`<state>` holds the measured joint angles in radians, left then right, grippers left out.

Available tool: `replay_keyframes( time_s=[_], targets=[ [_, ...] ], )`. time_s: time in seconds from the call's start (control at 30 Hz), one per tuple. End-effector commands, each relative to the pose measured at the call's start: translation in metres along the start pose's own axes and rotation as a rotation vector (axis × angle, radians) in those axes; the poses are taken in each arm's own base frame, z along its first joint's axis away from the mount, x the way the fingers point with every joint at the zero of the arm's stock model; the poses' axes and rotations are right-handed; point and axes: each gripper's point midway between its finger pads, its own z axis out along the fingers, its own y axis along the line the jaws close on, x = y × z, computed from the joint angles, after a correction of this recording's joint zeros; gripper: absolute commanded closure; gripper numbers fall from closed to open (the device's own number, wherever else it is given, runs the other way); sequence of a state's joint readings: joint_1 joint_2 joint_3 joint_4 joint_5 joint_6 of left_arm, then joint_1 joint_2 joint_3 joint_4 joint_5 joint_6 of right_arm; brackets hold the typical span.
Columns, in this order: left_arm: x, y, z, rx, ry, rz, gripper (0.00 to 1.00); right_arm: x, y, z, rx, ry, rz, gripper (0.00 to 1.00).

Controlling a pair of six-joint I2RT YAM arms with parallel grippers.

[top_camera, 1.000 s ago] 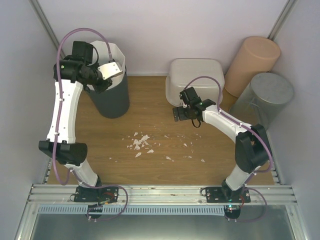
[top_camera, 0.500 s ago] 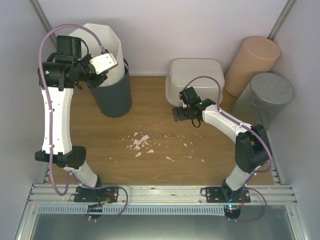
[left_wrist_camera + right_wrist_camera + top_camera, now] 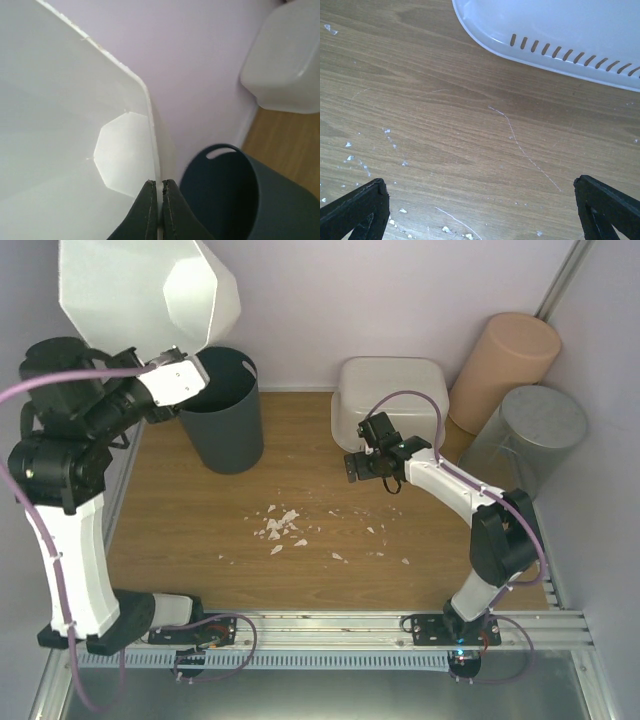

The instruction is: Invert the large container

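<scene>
The left fingers (image 3: 146, 212) pinch shut on the rim of the large white container (image 3: 60, 125), which hangs tilted in the air above the dark bin (image 3: 235, 200); the right fingers (image 3: 355, 207) gape wide, empty, over the worktop (image 3: 470, 125) beside a white tub (image 3: 560, 25).

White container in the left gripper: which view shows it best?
Top external: most of the white container shows, raised beside the dark bin, inside facing the camera. Left wrist shows only its inside and the rim pinched in the left gripper. Right wrist shows none of it.
</scene>
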<state>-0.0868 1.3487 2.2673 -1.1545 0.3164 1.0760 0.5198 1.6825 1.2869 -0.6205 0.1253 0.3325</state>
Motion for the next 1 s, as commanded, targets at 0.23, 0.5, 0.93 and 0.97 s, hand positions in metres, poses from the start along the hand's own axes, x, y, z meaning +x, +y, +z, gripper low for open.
replay_keyframes(
  time_s=[0.23,0.5,0.93,0.97],
  targets=[
    [-0.090,0.027,-0.043,-0.095,-0.450,0.031,0.97,-0.042,-0.044,-0.099,0.171,-0.223,0.184,0.00],
    [-0.117,0.009,-0.058,0.056,-0.664,-0.176,1.00,-0.043,-0.080,-0.228,0.194,-0.377,0.340,0.00],
    [-0.112,-0.063,-0.018,0.638,-0.778,-0.584,1.00,0.009,-0.102,-0.305,0.150,-0.451,0.491,0.00],
    [-0.114,-0.066,-0.016,0.665,-0.780,-0.592,1.00,0.012,-0.101,-0.305,0.148,-0.442,0.492,0.00]
  ],
)
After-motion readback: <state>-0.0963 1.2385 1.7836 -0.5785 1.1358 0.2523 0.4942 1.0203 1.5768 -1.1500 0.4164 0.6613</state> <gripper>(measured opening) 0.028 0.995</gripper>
